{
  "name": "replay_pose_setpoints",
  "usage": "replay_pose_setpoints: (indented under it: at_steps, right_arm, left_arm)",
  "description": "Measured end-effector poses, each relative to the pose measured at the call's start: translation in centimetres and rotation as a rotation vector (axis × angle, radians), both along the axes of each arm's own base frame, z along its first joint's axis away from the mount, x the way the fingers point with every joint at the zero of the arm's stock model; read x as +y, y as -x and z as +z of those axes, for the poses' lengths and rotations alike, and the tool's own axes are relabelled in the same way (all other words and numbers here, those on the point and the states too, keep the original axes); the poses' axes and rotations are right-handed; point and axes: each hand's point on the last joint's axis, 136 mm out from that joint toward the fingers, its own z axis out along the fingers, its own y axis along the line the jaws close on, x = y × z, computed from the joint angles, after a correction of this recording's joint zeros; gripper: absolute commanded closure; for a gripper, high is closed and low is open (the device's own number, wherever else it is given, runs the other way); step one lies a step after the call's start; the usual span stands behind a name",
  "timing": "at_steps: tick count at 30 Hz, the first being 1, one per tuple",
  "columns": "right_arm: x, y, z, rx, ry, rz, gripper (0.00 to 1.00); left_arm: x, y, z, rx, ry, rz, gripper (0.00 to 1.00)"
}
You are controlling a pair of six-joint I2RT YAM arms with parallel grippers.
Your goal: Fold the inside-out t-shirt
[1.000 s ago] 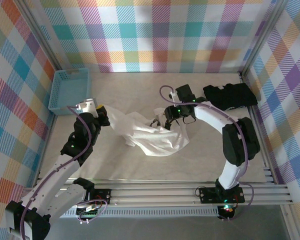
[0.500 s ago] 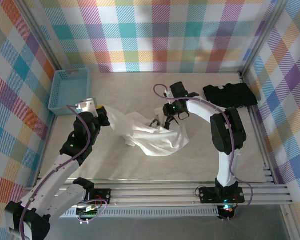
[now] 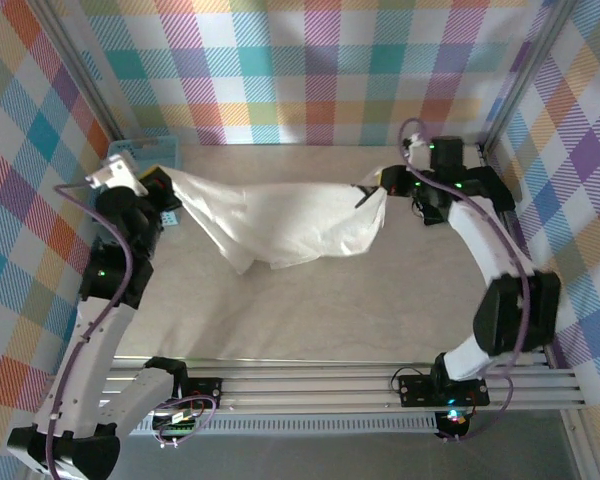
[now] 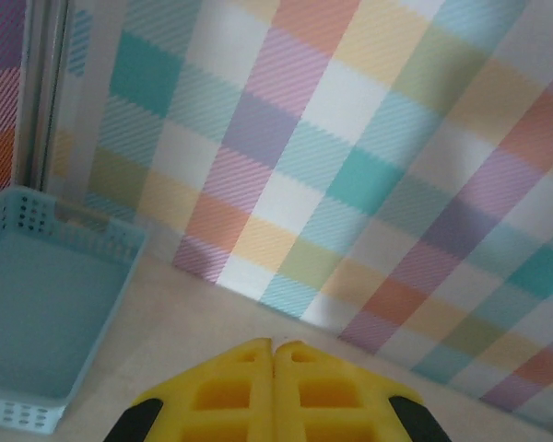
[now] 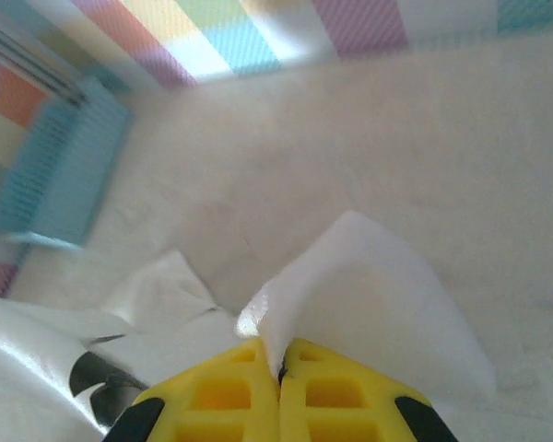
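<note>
The inside-out t-shirt [image 3: 280, 220], white and wrinkled, hangs stretched between my two grippers above the back half of the table. At its left end, in front of the blue basket, my left gripper [image 3: 168, 192] is shut on it. The left wrist view has the yellow fingertips [image 4: 274, 345] pressed together with no cloth showing past them. My right gripper [image 3: 375, 188] is shut on the shirt's right end. In the right wrist view a fold of the white shirt [image 5: 378, 295] rises from between the closed yellow fingers [image 5: 279, 364].
The blue basket [image 3: 140, 150] stands at the back left, partly behind my left arm, and appears as the basket [image 4: 37, 313] and the basket [image 5: 60, 180] in the wrist views. Checked walls close the back and sides. Bare table [image 3: 310, 310] lies in front of the shirt.
The right gripper closed on the shirt and swung to the back right. The left arm rose towards the back left. The bunched shirt is now lifted and spread wide between them.
</note>
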Motion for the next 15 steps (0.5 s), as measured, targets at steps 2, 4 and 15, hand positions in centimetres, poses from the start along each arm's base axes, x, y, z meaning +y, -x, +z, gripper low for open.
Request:
replay_pose_setpoints:
  at_steps: [2, 4, 15]
  right_arm:
    - [0.0, 1.8, 3.7, -0.087, -0.030, 0.007, 1.00]
    - [0.0, 3.6, 6.5, -0.160, -0.055, 0.018, 0.99]
    - [1.4, 8.7, 0.1, 0.020, -0.146, 0.090, 0.97]
  left_arm:
    - [0.4, 0.5, 2.8, -0.045, 0.009, 0.003, 1.00]
    - [0.6, 1.0, 4.9, -0.074, 0.012, 0.003, 1.00]
    - [0.8, -0.1, 0.9, 0.088, -0.055, -0.014, 1.00]
